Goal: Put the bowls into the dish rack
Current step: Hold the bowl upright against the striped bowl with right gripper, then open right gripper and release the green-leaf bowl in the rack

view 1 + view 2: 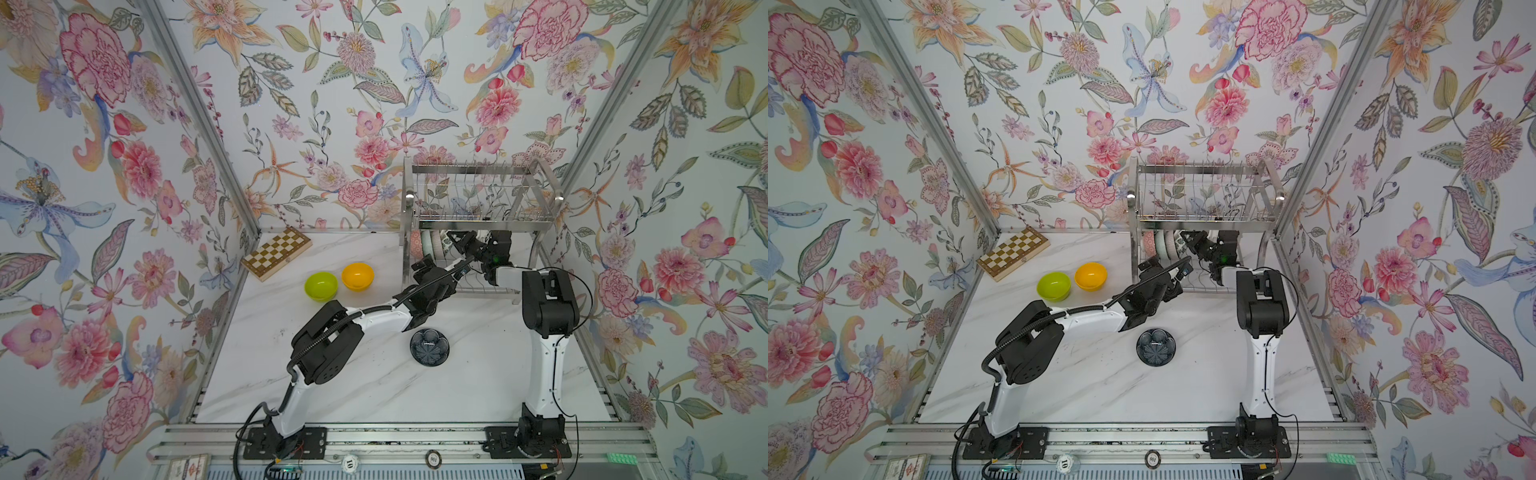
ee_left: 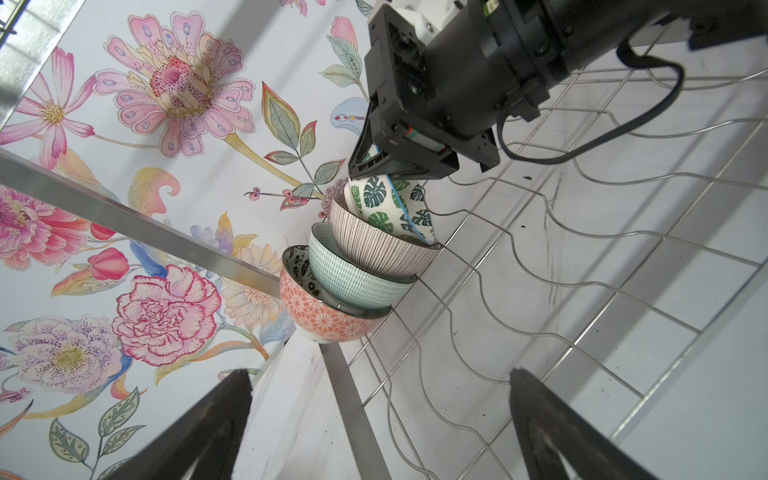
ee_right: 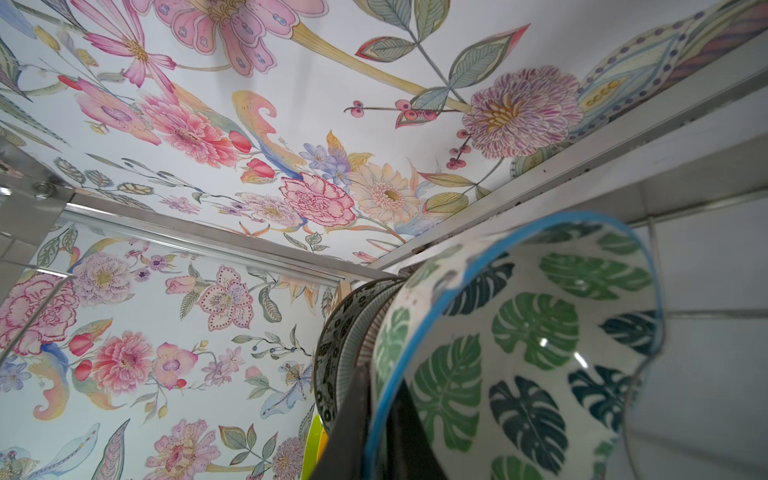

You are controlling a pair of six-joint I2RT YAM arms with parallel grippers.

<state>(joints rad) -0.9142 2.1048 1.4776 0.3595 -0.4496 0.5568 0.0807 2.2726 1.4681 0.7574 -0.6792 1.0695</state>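
Landmark for all positions: dish rack, standing at the back of the marble table. The right gripper reaches in under the rack's upper tier, over the lower shelf. Its fingers are clamped on the blue-edged rim of the leaf bowl, and the right wrist view shows one dark finger on each side of that rim. The leaf bowl stands on edge, tilted, its base nested in the mouth of the pink-striped bowl. The row on the rack's lower shelf runs from the leaf bowl toward the rack's left end as seen in both top views: striped bowl, then mint bowl, then coral bowl (black-and-white pattern inside). All are on edge between the wire slots, each nested in the next. The left gripper sits at the rack's front, pointed at the lower shelf, its fingers spread wide with nothing between them. The lime green bowl and the orange-yellow bowl are upright on the table to the left of the rack, just beside each other. The navy bowl is upright on the table in front of the rack, well apart from it. The chessboard lies further left of the rack, by the back wall
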